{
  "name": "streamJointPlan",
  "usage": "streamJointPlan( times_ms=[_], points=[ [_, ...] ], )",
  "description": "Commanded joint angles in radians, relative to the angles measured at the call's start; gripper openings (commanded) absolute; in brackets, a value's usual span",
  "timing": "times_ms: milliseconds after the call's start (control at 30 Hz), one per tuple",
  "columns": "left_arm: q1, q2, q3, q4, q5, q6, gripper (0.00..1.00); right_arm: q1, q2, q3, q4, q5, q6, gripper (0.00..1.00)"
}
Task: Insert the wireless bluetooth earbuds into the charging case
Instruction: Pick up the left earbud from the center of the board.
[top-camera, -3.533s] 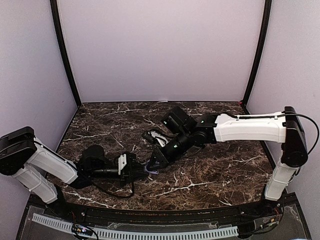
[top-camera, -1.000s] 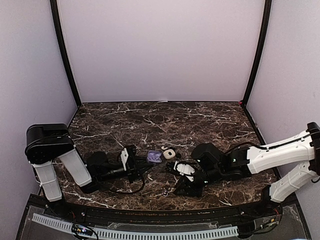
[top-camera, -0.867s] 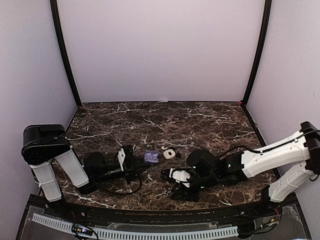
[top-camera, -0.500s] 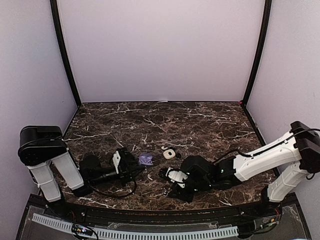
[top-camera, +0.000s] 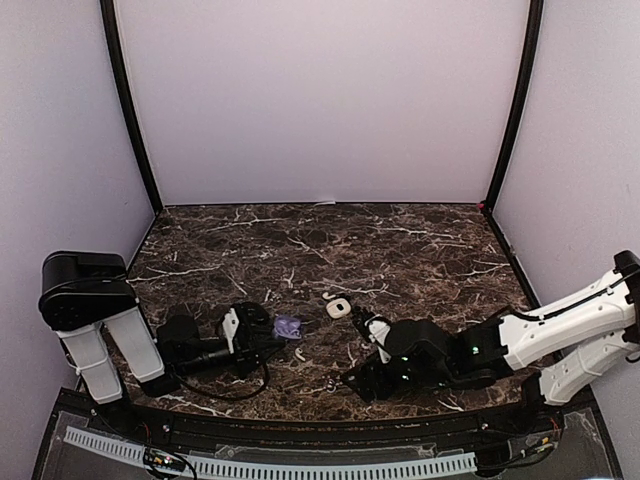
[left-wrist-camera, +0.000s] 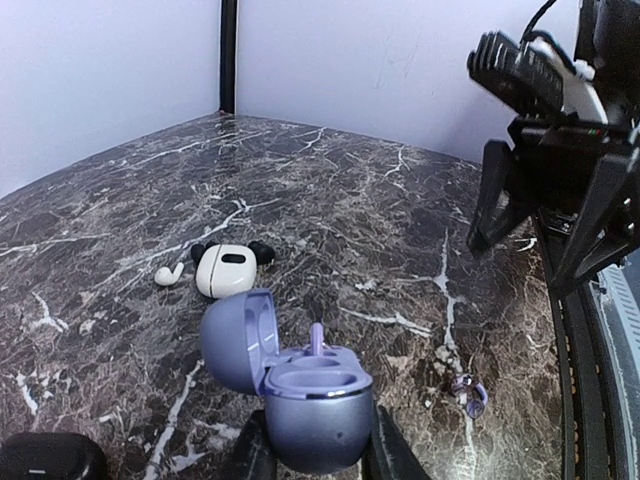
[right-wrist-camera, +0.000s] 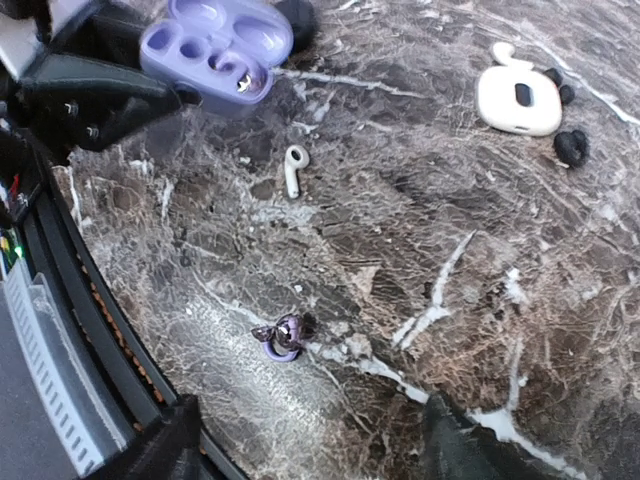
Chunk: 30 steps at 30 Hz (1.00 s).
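1. The left gripper (left-wrist-camera: 318, 445) has its two black fingers (left-wrist-camera: 252, 452) clamped on the lower body of the lilac oval plastic charging case (left-wrist-camera: 315, 395), one finger on each side. The case sits upright, and its hinged lid (left-wrist-camera: 238, 340) stands open.
2. The seated lilac earbud (left-wrist-camera: 317, 340) stands in the case, with its stem rising from the far side of the tray.
3. The loose lilac earbud (right-wrist-camera: 283, 335) lies on the dark white-veined marble table (right-wrist-camera: 420, 230), near the front edge and well apart from the case.
4. The right gripper (right-wrist-camera: 310, 412) hangs low over the table with its fingers (right-wrist-camera: 452, 440) spread wide and nothing between them. The loose lilac earbud lies just ahead of the fingertips, between their lines and nearer the finger on the left of the wrist view. It touches neither finger.
5. The white stemmed earbud (right-wrist-camera: 293, 168) lies flat on the table, between the case and the loose lilac earbud.
6. The white oval case (right-wrist-camera: 518, 100) lies farther back, with a second white earbud (right-wrist-camera: 500, 50) at its edge and small black earbuds (right-wrist-camera: 572, 147) just beside it.
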Motion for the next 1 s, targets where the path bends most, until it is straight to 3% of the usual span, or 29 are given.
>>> streamJointPlan(
  times_ms=[0, 100, 167, 233, 367, 567, 667, 967],
  points=[
    [-0.007, 0.012, -0.028, 0.182, 0.021, -0.01, 0.0, 0.012, -0.109, -0.104, 0.048, 0.052, 0.166, 0.98],
    [-0.009, 0.008, -0.045, 0.197, 0.013, -0.007, 0.0, 0.008, -0.162, -0.183, 0.156, 0.012, 0.208, 0.99],
    [-0.01, 0.003, -0.048, 0.193, 0.014, -0.01, 0.0, 0.008, -0.149, -0.179, 0.102, 0.046, 0.29, 0.99],
    [-0.014, 0.005, -0.049, 0.186, 0.015, -0.013, 0.0, 0.013, -0.088, -0.146, 0.053, 0.047, 0.277, 0.92],
    [-0.023, 0.014, -0.047, 0.186, 0.01, -0.018, 0.0, 0.06, 0.046, -0.026, -0.043, 0.108, 0.267, 0.87],
    [-0.033, 0.017, -0.052, 0.18, 0.014, -0.039, 0.0, 0.084, 0.173, 0.011, 0.021, 0.025, 0.222, 0.55],
    [-0.037, 0.016, -0.059, 0.183, 0.006, -0.038, 0.0, 0.085, 0.193, -0.004, 0.065, -0.006, 0.226, 0.47],
    [-0.045, 0.019, -0.059, 0.169, 0.007, -0.034, 0.0, 0.09, 0.229, -0.041, 0.154, -0.043, 0.209, 0.42]
  ],
)
